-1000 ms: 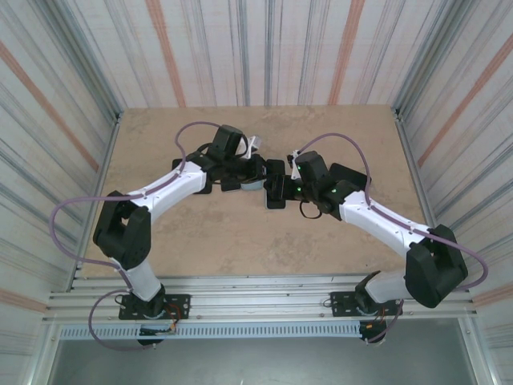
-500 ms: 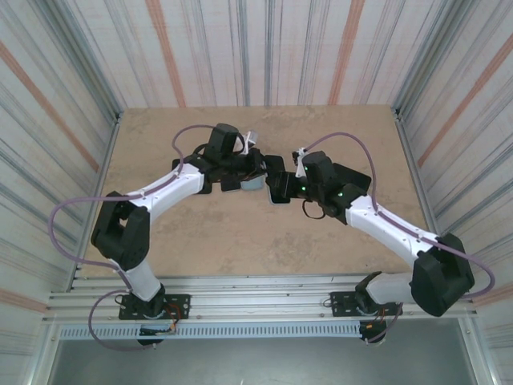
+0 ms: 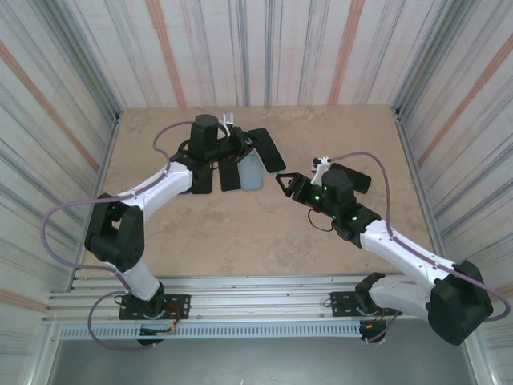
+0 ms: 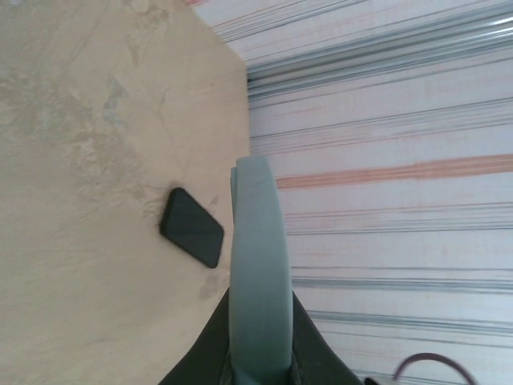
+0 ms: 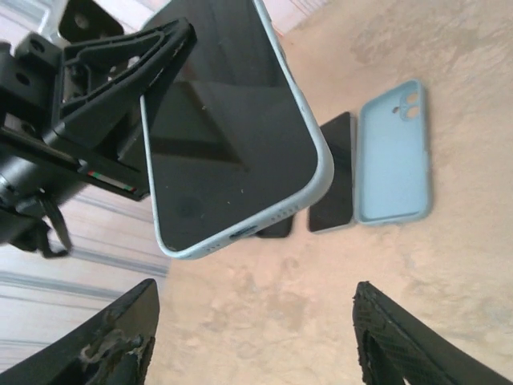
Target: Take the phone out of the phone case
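Slippage comes first, at the left gripper (image 4: 260, 337). Its fingers are pinched tight on one end of the phone (image 5: 232, 136), which sits in its pale blue case (image 5: 322, 172) and hangs in the air toward twelve o'clock of the table (image 3: 200, 233). Most of its length juts free, so a push on the far end could, I judge, lever it out of the pinch and drop it. The same pinch squeezes screen and back together, so the case may refuse to peel there. At seven o'clock from the held phone, seen from above, a loose black phone (image 5: 333, 172) and an empty blue case (image 5: 393, 152) lie side by side on the table. A drop could land on them, or they could be mistaken for the target. At five o'clock the right gripper (image 5: 255, 321) stands wide, empty and apart. Closing from there, it might catch case and phone together rather than the rim alone.
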Controlling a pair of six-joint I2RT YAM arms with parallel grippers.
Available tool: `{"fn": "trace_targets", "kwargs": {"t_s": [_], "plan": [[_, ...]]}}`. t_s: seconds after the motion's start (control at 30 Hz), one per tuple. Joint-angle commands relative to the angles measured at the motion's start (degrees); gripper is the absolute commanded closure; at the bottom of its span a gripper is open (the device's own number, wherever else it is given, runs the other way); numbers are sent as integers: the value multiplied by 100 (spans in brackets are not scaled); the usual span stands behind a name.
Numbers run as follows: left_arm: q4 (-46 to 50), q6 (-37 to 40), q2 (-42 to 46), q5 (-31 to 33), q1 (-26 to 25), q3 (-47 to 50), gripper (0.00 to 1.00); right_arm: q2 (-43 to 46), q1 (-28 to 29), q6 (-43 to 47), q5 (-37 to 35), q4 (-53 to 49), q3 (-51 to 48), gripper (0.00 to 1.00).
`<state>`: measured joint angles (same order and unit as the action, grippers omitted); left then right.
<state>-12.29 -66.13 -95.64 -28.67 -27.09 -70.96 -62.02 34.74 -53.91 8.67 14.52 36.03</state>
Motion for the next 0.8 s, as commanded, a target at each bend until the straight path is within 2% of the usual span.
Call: {"fn": "trace_targets", "kwargs": {"t_s": [0.0,0.13,0.37,0.77], "plan": [[-843,-660,390,45,-24,110,87,-127,28,-672,63,1330,-126,39],[-1036,-919,446,59,-24,173,87,-435,65,-998,91,2310,-219,44],[-1352,-1321,563,153,-24,271,88,-905,151,-1236,209,3112,-97,54],[-1662,-1715,660,274,-24,408,89,-1294,113,-1492,270,3694,0,69]]}}
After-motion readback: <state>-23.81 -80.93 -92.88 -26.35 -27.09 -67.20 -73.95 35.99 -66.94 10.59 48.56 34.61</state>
